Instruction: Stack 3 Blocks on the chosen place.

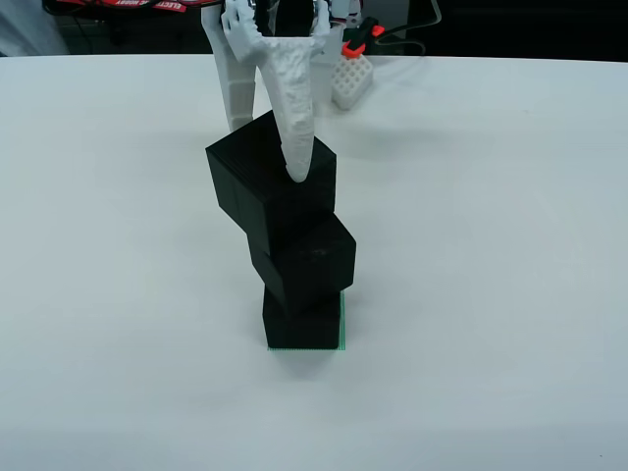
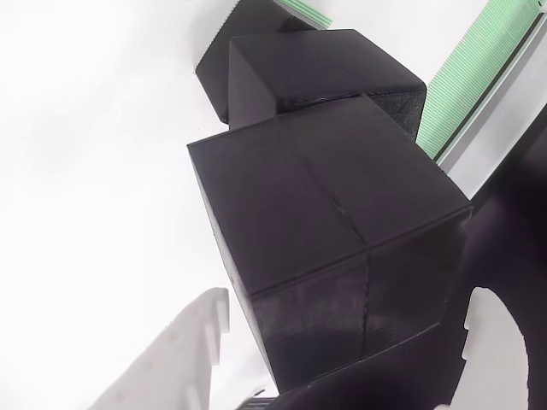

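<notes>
Three black blocks stand stacked on the green chosen place (image 1: 342, 322). The bottom block (image 1: 299, 329) sits on the patch and the middle block (image 1: 306, 263) is turned on top of it. The top block (image 1: 257, 186) rests shifted left, overhanging. My white gripper (image 1: 270, 157) straddles the top block, with one finger (image 1: 294, 128) in front and the other behind it. In the wrist view the top block (image 2: 325, 256) sits between the two pale fingers. A thin strip of table shows beside the left finger, so the gripper is open. The green patch (image 2: 479, 68) lies beyond.
At the table's far edge stand a white rack with holes (image 1: 351, 80) and an orange clip (image 1: 371, 34) with cables. The white tabletop (image 1: 491, 245) spreads bare to the left, right and front of the stack.
</notes>
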You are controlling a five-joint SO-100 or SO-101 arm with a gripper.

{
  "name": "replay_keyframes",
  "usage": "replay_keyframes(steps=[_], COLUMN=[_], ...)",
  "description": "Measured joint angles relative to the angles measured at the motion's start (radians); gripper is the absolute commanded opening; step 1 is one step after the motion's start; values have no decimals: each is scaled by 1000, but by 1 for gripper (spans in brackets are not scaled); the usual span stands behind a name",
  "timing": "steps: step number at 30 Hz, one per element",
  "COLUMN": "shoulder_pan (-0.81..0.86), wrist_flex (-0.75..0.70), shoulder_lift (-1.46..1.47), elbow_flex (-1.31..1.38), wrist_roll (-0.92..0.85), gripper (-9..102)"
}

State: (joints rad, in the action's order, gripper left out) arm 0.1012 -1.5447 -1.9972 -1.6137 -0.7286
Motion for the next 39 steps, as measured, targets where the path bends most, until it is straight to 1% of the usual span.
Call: replay_keyframes(steps=[20,39], shoulder_pan=[0,-43], wrist_flex=[43,48], shoulder_lift=[66,115], elbow_flex=[2,97], wrist_roll=[0,3], gripper=[34,34])
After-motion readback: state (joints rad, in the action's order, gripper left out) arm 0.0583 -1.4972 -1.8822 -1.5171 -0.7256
